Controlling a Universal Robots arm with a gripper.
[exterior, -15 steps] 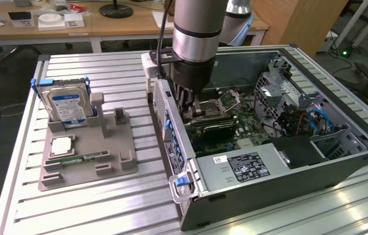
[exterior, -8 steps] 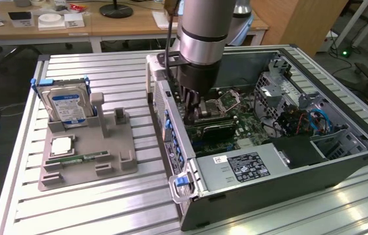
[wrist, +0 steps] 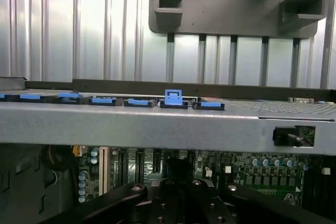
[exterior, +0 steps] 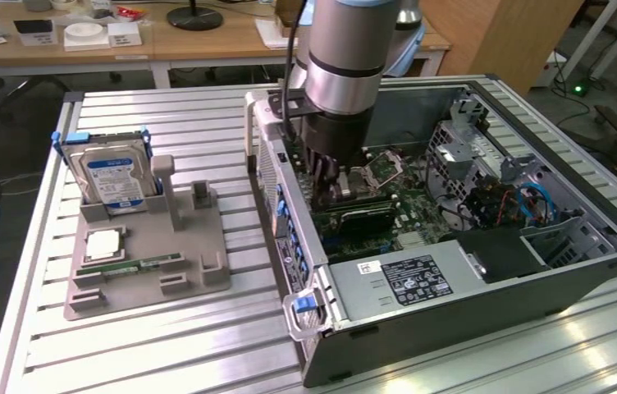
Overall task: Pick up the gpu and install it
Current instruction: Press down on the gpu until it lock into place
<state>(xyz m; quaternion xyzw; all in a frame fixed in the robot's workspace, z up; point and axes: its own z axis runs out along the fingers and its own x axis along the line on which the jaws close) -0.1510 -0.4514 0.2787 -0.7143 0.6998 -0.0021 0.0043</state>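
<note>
Ribbed metal table (exterior: 177, 328) holds an open computer case (exterior: 484, 271). Inside, the gripper (exterior: 328, 190) is pressed shut above the gpu (exterior: 354, 217) on the motherboard (exterior: 396, 226).

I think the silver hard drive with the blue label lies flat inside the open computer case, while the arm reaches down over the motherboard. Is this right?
Not quite. The exterior view shows the hard drive standing upright in the grey holder on the table, outside the computer case. The rest holds: the arm reaches down into the open case, its gripper over the motherboard.
</note>
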